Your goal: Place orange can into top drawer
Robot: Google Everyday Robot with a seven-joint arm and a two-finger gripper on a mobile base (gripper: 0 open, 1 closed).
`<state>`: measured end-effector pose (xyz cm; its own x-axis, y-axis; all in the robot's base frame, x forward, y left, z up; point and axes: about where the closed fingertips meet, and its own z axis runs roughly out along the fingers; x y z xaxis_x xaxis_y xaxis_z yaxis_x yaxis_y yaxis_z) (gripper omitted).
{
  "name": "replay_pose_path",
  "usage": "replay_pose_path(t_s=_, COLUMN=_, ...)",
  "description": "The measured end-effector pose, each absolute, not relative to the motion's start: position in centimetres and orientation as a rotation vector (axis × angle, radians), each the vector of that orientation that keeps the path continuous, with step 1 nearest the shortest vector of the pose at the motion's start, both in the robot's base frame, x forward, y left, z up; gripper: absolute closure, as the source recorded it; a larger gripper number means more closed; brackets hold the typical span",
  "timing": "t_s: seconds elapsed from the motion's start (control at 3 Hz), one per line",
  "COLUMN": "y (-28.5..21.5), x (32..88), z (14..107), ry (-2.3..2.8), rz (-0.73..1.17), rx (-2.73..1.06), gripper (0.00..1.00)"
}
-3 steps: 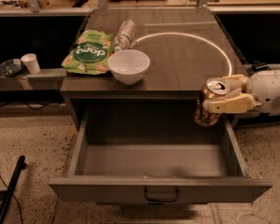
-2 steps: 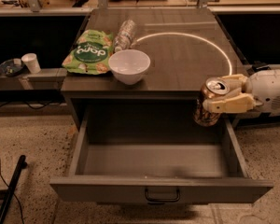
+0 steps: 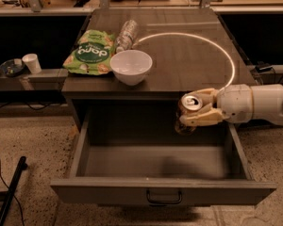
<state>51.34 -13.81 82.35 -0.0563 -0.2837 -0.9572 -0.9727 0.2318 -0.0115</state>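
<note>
Compared with a second ago, your claw [image 3: 192, 110] and the orange can [image 3: 191, 106] have shifted left and slightly lower, away from the worktop's front right corner and in over the open top drawer [image 3: 80, 149]. The claw is clamped on the can from the right side, holding it upright with the pull-tab top showing. The can hangs just in front of and below the worktop's [image 3: 193, 65] front edge, over the drawer's right rear part, and it appears to be off the drawer floor.

Watch two things. If you let go from this height, the can will likely land hard, tip and roll. If you lower straight down, the thick white wrist may catch the drawer's right wall, since the arm reaches in across it. Lifting could also knock the can against the worktop's front edge.

Open room lies to the left and toward the drawer's handle [image 3: 164, 197], where the floor looks bare. The white bowl [image 3: 131, 66] sits up by the front edge, out of your path.
</note>
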Motion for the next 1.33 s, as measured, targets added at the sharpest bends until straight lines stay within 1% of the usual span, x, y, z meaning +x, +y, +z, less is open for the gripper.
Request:
replay_pose_path(t_s=0.33, y=-9.9, x=51.4, z=79.0, ry=1.534, rz=0.868, rx=-1.321, gripper=1.00)
replay_pose_path(t_s=0.67, y=-6.9, x=51.8, z=76.4, ry=1.512, rz=0.889, rx=-1.330, gripper=1.00)
replay_pose_path(t_s=1.0, y=-4.4, x=51.6, z=74.5, ry=1.481, rz=0.931, rx=-1.294, gripper=1.00)
replay_pose_path(t_s=1.33, y=-3.4, x=51.3, z=72.3, ry=1.473, rz=0.943, rx=-1.290, gripper=1.00)
